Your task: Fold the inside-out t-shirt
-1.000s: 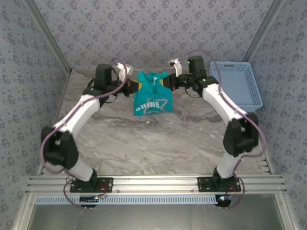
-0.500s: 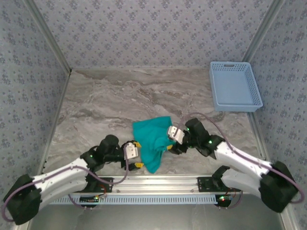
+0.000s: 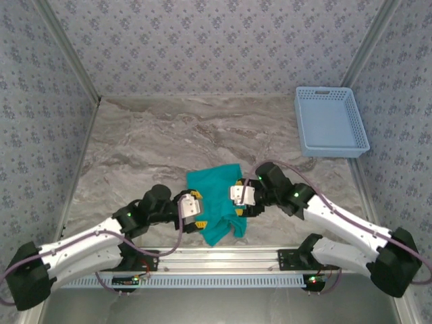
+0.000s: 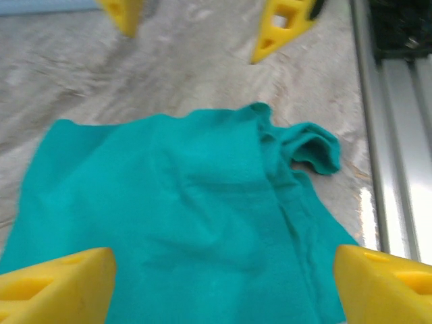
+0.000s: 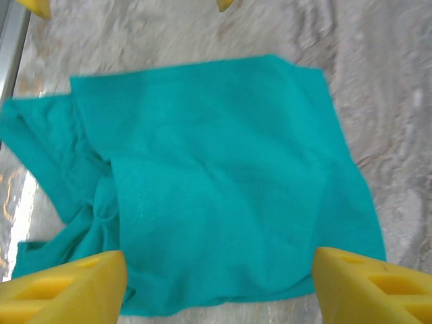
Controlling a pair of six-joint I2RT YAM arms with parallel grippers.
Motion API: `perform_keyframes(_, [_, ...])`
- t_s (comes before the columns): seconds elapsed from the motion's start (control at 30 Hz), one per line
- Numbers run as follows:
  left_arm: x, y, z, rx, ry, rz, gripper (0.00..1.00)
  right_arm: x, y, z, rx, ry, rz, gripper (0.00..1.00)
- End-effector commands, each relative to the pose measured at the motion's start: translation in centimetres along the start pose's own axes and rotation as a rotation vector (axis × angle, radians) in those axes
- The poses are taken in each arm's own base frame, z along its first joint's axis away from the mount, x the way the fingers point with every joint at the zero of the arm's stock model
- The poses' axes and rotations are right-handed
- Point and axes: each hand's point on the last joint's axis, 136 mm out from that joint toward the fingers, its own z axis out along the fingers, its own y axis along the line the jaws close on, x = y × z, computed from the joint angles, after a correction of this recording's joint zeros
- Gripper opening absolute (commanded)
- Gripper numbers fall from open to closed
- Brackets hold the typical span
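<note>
The inside-out t-shirt (image 3: 214,185) is a teal-green bundle lying loosely folded on the marble table near its front edge. My left gripper (image 3: 197,212) hovers at the shirt's left edge and my right gripper (image 3: 233,197) at its right edge, facing each other. In the left wrist view the shirt (image 4: 189,216) spreads flat between my yellow fingertips (image 4: 57,287), with the left gripper (image 4: 219,290) open and holding nothing. Seen from the right wrist, the cloth (image 5: 216,175) lies below the open right gripper (image 5: 219,287), a rumpled sleeve at its left.
A light blue plastic basket (image 3: 331,121) stands at the back right of the table. The aluminium rail (image 3: 223,256) carrying the arm bases runs just in front of the shirt. Patterned walls close in the left, right and far sides.
A second ago both grippers held the shirt up at the far side. They brought it down to the front edge and opened, and the shirt now lies on the table.
</note>
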Motion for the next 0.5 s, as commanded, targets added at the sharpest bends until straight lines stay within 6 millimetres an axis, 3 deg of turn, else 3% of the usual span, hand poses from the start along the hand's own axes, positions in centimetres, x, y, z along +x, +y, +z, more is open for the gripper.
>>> perform_keyframes(0.0, [0.9,-2.0,1.0,0.098,0.084,0.067,0.84,2.9,0.6,-0.1,-0.057,0.153,0.032,0.72])
perform_keyframes(0.07, [0.5,2.2,1.4,-0.075,0.11,-0.067,0.84,3.6,-2.2,-0.2,0.043,0.15,0.195,0.7])
perform_keyframes(0.1, [-0.2,4.7,1.2,-0.138,0.09,-0.202,0.83,3.9,-4.7,-0.4,0.134,0.126,0.339,0.7])
perform_keyframes(0.17, [-0.9,8.7,0.9,-0.18,0.046,-0.464,0.78,4.2,-9.5,-1.2,0.32,0.058,0.668,0.69])
perform_keyframes(0.23, [-0.9,11.6,0.8,-0.199,0.033,-0.68,0.74,5.7,-12.6,-1.8,0.428,0.025,1.058,0.59])
perform_keyframes(0.27, [-0.5,12.8,0.8,-0.225,0.043,-0.777,0.72,6.7,-13.1,-1.6,0.437,0.048,1.216,0.55])
perform_keyframes(0.33, [1.2,14.5,0.7,-0.304,0.094,-0.99,0.67,7.7,-13.0,-0.6,0.438,0.143,1.356,0.45])
perform_keyframes(0.4, [3.0,14.4,1.1,-0.311,0.168,-1.154,0.63,8.0,-12.5,0.8,0.44,0.216,1.382,0.45])
perform_keyframes(0.47, [4.9,13.5,2.2,-0.291,0.266,-1.257,0.61,8.0,-11.9,2.2,0.438,0.263,1.398,0.51])
